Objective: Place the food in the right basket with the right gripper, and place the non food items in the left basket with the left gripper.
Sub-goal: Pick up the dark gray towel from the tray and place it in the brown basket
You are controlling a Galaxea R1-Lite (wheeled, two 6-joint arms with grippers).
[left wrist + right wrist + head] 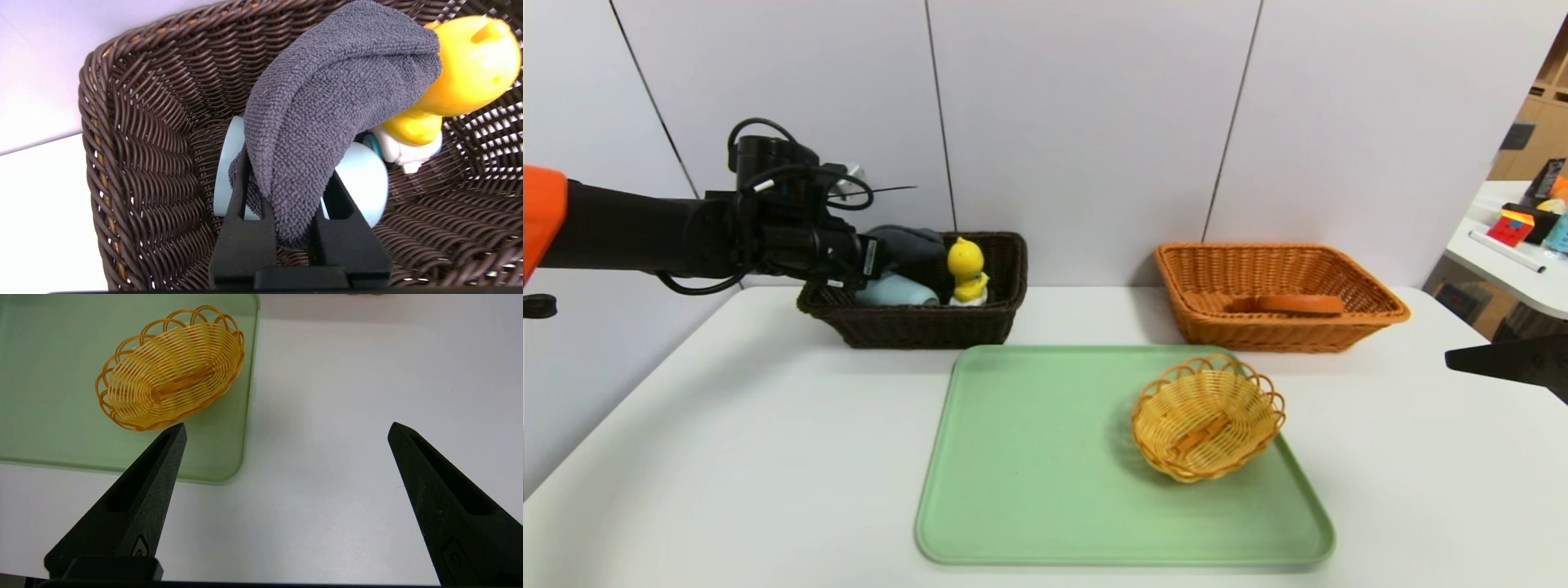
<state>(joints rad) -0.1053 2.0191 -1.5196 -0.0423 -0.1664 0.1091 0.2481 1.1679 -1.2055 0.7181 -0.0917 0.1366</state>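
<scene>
From the head view we see the left gripper reaching over the dark brown left basket, and its tips are hidden there behind its own black wrist and cables; a white sticker on it carries marks too small for us to read. The left wrist view shows more: its fingers are clenched on the lower edge of the dark grey pouch, a looped terry-like fabric that drapes over and covers much of the pale blue-grey cup lying on its side on the woven floor. The smooth yellow duck toy stands just beside the cup at about 2 o'clock of it in that picture, partly cut off by the pouch, its white base touching the cup. In the orange-tan right basket only the orange-brown crust edge of the bread slice shows above the rim. The right gripper hovers well above the white counter, its thin pointed fingers released and spread wide, holding nothing. At 10 o'clock from it in the right wrist view sits the small yellow scalloped wicker bowl on the matte green tray, whose far side is cut off.
</scene>
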